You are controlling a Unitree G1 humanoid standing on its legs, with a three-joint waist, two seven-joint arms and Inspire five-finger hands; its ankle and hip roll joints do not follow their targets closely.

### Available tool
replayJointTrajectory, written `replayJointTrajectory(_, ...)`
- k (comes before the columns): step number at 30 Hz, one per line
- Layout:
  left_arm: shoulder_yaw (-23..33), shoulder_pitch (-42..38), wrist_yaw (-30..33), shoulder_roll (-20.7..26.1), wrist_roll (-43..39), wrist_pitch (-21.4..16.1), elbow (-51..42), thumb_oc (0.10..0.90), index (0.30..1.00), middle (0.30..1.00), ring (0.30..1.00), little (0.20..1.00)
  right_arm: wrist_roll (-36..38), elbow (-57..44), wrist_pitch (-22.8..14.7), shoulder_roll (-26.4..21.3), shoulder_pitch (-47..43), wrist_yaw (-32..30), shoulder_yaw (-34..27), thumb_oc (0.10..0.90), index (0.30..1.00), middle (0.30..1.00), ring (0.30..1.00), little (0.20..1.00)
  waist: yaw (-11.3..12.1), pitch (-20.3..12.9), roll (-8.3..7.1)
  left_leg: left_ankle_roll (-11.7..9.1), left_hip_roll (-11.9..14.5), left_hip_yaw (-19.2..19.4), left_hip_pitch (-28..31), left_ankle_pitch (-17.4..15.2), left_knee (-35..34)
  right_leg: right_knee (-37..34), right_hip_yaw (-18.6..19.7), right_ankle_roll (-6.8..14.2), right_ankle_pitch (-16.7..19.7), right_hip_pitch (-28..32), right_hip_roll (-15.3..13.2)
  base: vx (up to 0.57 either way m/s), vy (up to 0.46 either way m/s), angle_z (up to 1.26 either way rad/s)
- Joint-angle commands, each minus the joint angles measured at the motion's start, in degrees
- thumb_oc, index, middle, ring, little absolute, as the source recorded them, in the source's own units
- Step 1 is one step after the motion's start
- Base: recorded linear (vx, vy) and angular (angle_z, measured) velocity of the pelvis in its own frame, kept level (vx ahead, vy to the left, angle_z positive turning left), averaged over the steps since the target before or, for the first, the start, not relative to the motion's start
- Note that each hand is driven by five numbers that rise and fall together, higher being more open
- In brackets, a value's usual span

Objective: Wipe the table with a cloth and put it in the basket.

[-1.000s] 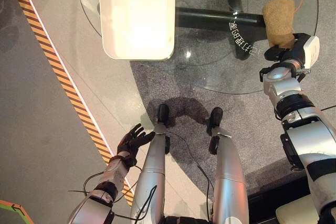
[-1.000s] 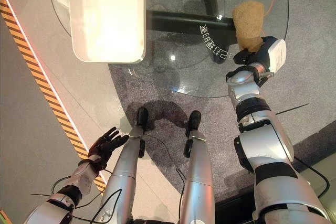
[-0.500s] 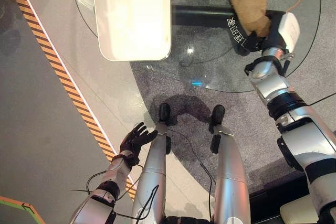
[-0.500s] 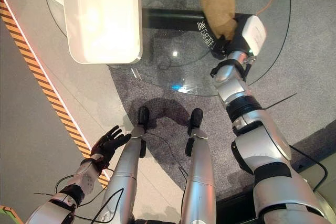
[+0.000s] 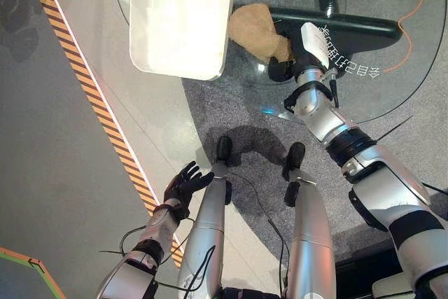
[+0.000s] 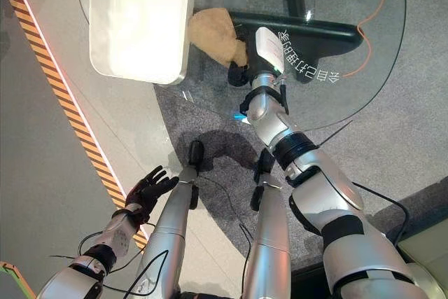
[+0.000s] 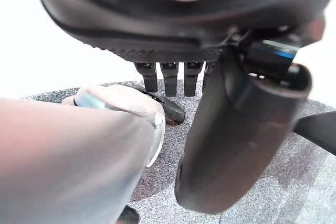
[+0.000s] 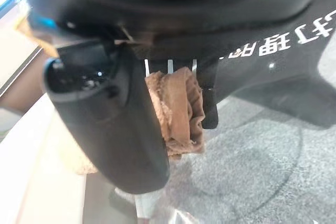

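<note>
1. I see the right robot hand (image 5: pixel 283 61) clamped on the tan cloth (image 5: pixel 253 28), fingers curled round it.
2. The cloth lies on the glass table (image 5: pixel 392 82), touching the white tray (image 5: pixel 183 15).
3. The left robot hand (image 5: pixel 183 183) hangs low over the floor, fingers spread.

A round glass table (image 5: pixel 392 92) bears a white tray (image 5: pixel 178 15) and a tan cloth (image 5: pixel 255 29), the cloth touching the tray's edge; grey carpet (image 5: pixel 231 113) lies beneath.
</note>
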Motion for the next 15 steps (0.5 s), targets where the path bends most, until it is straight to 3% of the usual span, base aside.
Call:
replayJointTrajectory(1,-1.38,1.05,1.07,-0.38,-1.45,-0.89,-0.53,0.8,0.9,0.9,0.9,0.9,-3.38,-4.4,-2.61,-0.2,-0.16,1.35,2.02,0.1,0.3,0.3,0.3,0.2,-0.13,-1.17,2.37,7.56,-5.41,7.06,-0.67,-1.58,2.13,-2.28,-3.76,-2.47,1.31,0.2,3.07,0.0,0.0,0.0)
replayJointTrajectory(10,-1.52,0.55,1.03,-0.45,-1.5,-0.89,0.05,0.8,0.9,0.9,0.9,0.9,-4.18,-2.91,-2.34,-0.17,0.18,1.04,2.27,0.1,0.3,0.3,0.3,0.2,-0.22,-1.17,2.37,7.51,-5.37,7.1,-0.79,-1.56,2.31,-2.1,-3.82,-2.39,1.42,0.01,2.95,0.0,0.0,0.0)
replayJointTrajectory(15,-1.81,0.32,0.88,-0.4,-2.07,-1.02,0.38,0.8,0.9,0.9,0.9,0.9,-3.15,-0.64,-1.13,-0.71,-0.25,-4.47,1.15,0.1,0.3,0.3,0.3,0.2,-0.26,-1.17,2.45,7.52,-5.15,7.23,-1.0,-1.62,2.45,-1.95,-3.81,-2.32,1.58,-0.22,2.88,0.0,0.0,0.0)
